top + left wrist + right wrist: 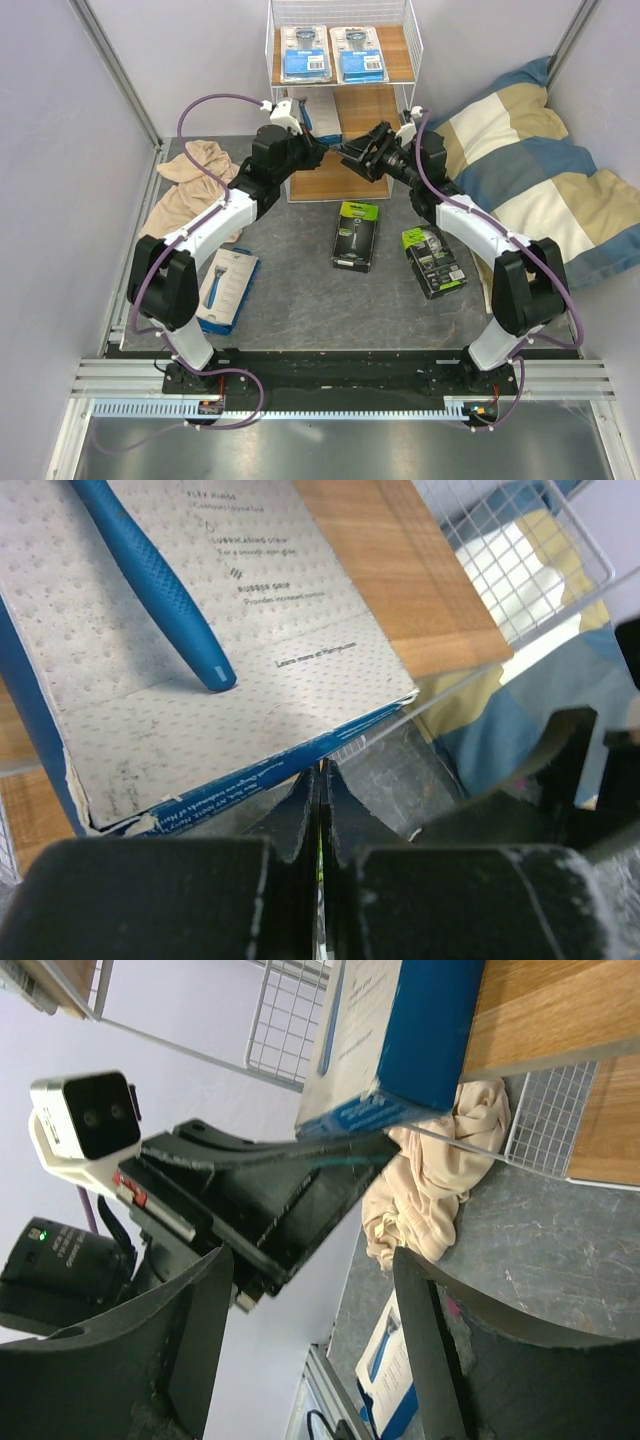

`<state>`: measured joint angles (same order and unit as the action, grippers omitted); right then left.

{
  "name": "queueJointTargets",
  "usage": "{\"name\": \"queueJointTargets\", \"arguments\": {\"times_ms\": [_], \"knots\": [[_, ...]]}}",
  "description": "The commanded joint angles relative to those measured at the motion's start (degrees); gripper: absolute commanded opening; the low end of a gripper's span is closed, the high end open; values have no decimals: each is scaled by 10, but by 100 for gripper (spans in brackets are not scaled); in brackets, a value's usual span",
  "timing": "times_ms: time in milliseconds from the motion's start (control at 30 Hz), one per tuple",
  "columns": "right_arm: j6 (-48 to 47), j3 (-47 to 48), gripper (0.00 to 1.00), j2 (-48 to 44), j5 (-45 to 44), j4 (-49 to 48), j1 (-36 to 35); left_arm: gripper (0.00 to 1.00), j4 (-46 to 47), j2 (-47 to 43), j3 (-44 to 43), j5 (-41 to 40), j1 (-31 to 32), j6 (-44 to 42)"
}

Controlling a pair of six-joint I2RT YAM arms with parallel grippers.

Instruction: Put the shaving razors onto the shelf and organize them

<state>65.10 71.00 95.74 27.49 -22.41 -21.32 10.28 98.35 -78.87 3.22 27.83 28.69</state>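
Two blister cards (305, 52) fill the shelf's (375, 104) top board; one white pack (200, 650) sits at the middle board's lip.
Clenched left gripper (320, 780) butts its lower edge, apparently to push it inward; released right gripper (312, 1260) hovers empty at 3 o'clock.

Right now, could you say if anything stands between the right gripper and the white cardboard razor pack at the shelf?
Yes: the shut left gripper sits at the near edge of the white cardboard razor pack, between it and the right gripper.
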Motion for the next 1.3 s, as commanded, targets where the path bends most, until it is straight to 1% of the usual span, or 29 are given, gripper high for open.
{"name": "queueJointTargets", "arguments": {"times_ms": [0,100,267,433,500,633,667,733,767,833,967,1067,1100,1133,1200,1233,1267], "knots": [[-45,-5,73,-46,-7,30,0,2,2,7,-41,-43,1,-12],[-52,-10,73,-57,-8,39,0,2,3,5,-42,-38,1,-14],[-61,-22,73,-73,-2,50,0,2,-13,4,-40,-58,1,-16],[-74,-44,73,-95,-2,64,0,2,-3,-24,-9,-35,1,-22],[-77,-55,74,-105,-4,67,0,5,10,-39,18,-5,2,-27],[-93,-71,74,-122,-5,84,0,13,14,-85,51,14,5,-44],[-98,-74,74,-126,-6,89,0,18,14,-109,59,20,6,-53],[-110,-86,77,-140,-10,101,0,23,11,-131,84,20,7,-65],[-114,-91,78,-148,-12,105,0,27,8,-155,92,21,7,-69],[-124,-104,80,-156,-16,113,0,32,-2,-179,114,21,7,-80],[-156,-113,81,-174,-35,145,-8,36,-55,-223,144,10,7,-102],[-187,-113,83,-184,-65,180,-29,40,-87,-244,153,6,6,-124],[-192,-115,83,-186,-71,191,-44,41,-114,-247,155,4,6,-126],[-196,-116,84,-186,-83,194,-51,53,-125,-252,158,0,6,-124],[-203,-122,84,-186,-91,199,-77,61,-150,-257,166,7,6,-126],[-205,-124,84,-184,-96,200,-86,69,-156,-264,170,9,6,-124],[-207,-126,85,-181,-104,200,-95,71,-162,-267,175,12,5,-123]]}}
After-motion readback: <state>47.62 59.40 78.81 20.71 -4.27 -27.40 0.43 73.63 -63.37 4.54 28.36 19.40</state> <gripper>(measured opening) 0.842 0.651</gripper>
